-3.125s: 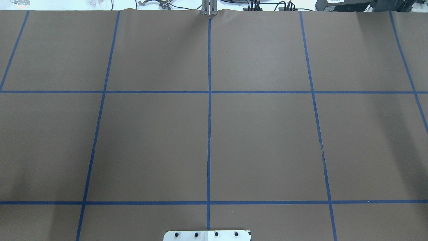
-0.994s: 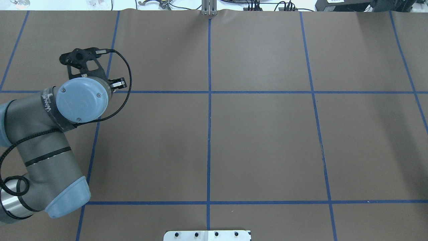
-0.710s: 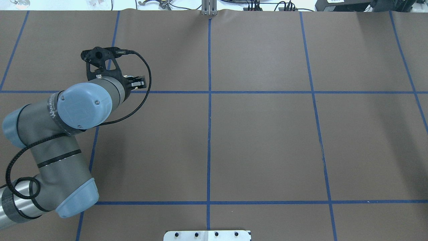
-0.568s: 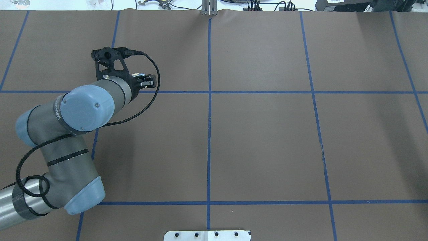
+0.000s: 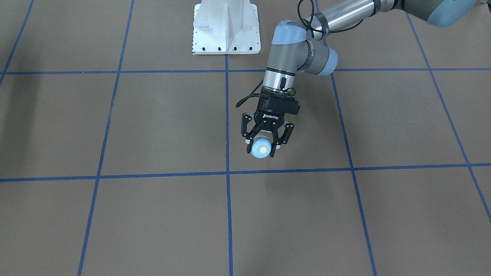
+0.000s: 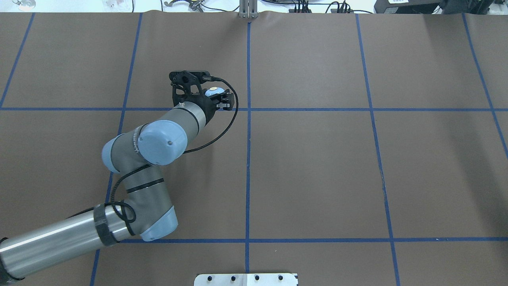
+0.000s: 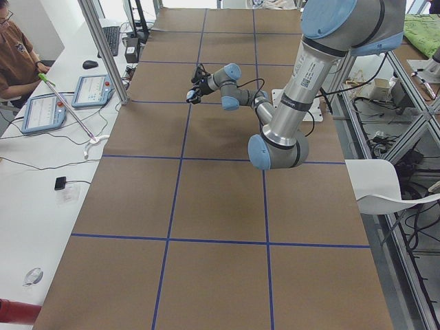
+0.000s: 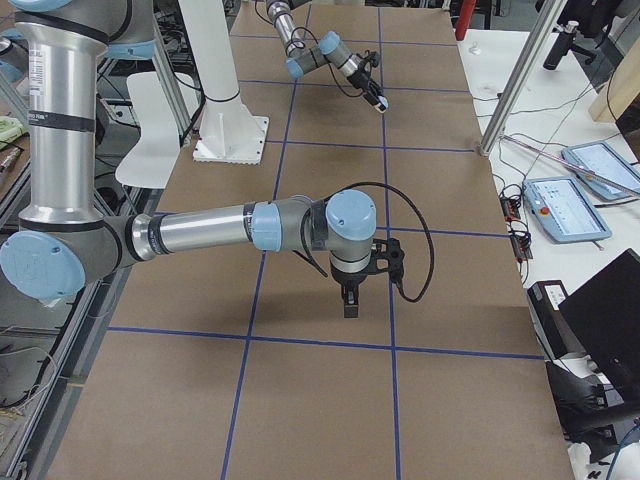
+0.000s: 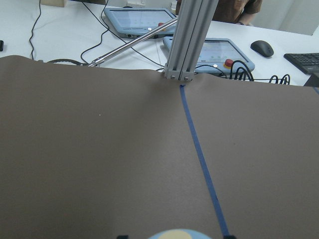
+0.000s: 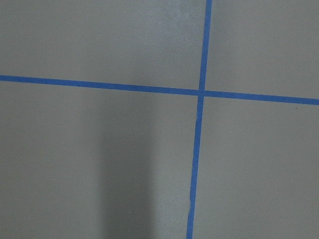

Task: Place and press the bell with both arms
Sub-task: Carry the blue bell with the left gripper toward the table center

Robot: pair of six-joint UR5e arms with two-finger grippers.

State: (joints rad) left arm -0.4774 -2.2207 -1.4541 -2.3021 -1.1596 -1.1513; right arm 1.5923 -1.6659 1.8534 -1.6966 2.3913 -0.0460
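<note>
My left gripper (image 5: 263,145) is shut on the light-blue bell (image 5: 261,150), whose cream button faces the front camera. It holds the bell above the brown table, just on the robot's left of the centre tape line. In the overhead view the bell (image 6: 213,91) shows between the black fingers (image 6: 226,97). The bell's top edge (image 9: 175,234) peeks in at the bottom of the left wrist view. My right gripper (image 8: 350,303) shows only in the exterior right view, pointing down over the table. I cannot tell whether it is open or shut.
The white pedestal base (image 5: 226,28) stands at the robot's side of the table. An aluminium post (image 9: 185,40) rises at the far edge on the centre line. Tablets (image 9: 139,19) and cables lie behind it. An operator (image 7: 17,58) sits there.
My left arm came into the overhead view from the left. It has swept right along the far tape line toward the centre, with the gripper shut.
</note>
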